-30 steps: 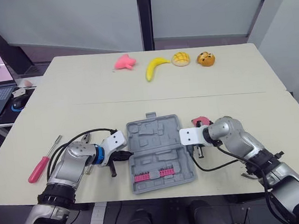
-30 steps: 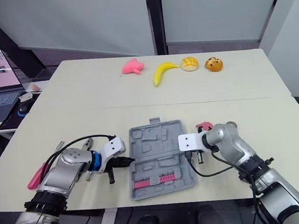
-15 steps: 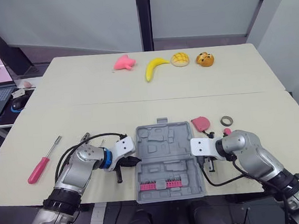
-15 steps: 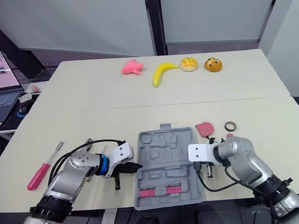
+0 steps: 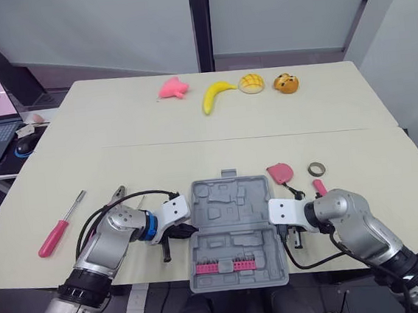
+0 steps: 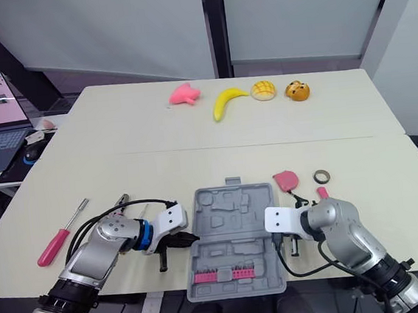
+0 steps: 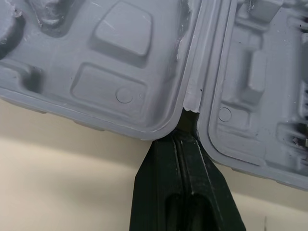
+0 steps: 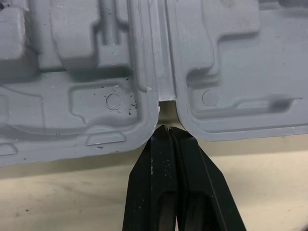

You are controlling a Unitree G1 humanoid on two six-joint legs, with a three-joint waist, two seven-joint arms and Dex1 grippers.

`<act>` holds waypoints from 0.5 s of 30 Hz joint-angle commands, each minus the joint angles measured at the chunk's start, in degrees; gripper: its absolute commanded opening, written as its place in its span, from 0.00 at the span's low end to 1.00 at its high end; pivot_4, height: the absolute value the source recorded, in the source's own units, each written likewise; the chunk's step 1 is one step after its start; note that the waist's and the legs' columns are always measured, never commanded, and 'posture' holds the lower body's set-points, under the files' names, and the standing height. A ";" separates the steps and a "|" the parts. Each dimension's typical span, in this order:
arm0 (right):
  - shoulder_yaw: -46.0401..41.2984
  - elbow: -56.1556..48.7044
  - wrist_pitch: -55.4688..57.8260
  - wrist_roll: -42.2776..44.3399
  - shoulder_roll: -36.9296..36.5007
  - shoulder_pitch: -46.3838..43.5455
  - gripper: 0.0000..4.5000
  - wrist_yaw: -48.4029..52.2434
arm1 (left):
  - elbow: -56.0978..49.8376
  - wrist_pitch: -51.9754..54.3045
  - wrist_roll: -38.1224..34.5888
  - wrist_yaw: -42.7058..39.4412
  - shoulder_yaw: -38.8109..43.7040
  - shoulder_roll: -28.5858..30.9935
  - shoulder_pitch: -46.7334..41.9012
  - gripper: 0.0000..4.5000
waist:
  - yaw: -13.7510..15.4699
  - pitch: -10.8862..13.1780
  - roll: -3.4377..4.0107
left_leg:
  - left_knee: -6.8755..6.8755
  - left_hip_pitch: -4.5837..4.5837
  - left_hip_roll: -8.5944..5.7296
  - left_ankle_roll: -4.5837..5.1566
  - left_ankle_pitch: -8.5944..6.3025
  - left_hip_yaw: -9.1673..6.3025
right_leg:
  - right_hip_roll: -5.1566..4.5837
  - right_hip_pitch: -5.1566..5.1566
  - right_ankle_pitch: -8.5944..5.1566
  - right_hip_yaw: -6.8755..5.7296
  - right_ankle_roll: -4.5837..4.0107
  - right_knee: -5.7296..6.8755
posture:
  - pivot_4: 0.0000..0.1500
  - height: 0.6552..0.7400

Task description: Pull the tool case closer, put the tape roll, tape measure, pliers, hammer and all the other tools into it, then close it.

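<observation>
The gray tool case [image 5: 234, 221] is lying open and flat, right between the two grippers. The left gripper [image 7: 188, 130] is sitting at one end of the case's middle fold, and the right gripper [image 8: 166, 132] is sitting at the other end. The left gripper's two black fingers [image 7: 163, 192] are pressing tight together, with their tip poking into the small gap at the fold [image 7: 192, 91] and touching the case there. The right gripper's fingers [image 8: 154, 187] are also pressing together, and their tip is resting at the notch between the two halves; it may be just touching the edge, but that is hard to tell. Inside the case, on the half nearer the robot, a row of pink bits [image 5: 221, 265] is sitting in its slot. The pink tape measure [image 5: 279, 172] is lying just past the right gripper, on the far side of it, and the tape roll [image 5: 315, 168] is lying beside that, further out. A pink handle [image 5: 319, 187] is peeking out near the right gripper. The pliers [image 6: 122, 202] are lying near the left arm, behind the left gripper, and the screwdriver [image 5: 54, 236] with the pink handle is lying well out beyond them. Marks on the case are too small to read.
</observation>
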 commanded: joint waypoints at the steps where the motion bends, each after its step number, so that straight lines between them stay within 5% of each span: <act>1: 4.35 -5.26 -0.30 4.76 1.63 1.46 0.01 2.56 | -4.00 -0.99 -1.07 -2.49 -4.95 -1.59 1.83 0.00 | 0.00 -0.01 0.01 | 0.00 0.00 0.00 0.00 0.00 0.00 | 0.00 0.00 0.00 0.00 0.00 0.00 | 1.00 1.00; 15: 4.88 -7.22 0.80 5.58 0.25 2.83 0.01 3.01 | -6.20 -0.34 -1.13 -2.84 -5.40 -0.74 4.45 0.00 | 0.02 -0.26 -0.05 | -0.02 0.05 0.01 0.01 0.00 0.00 | 0.00 0.06 -0.03 0.00 0.00 -0.05 | 1.00 1.00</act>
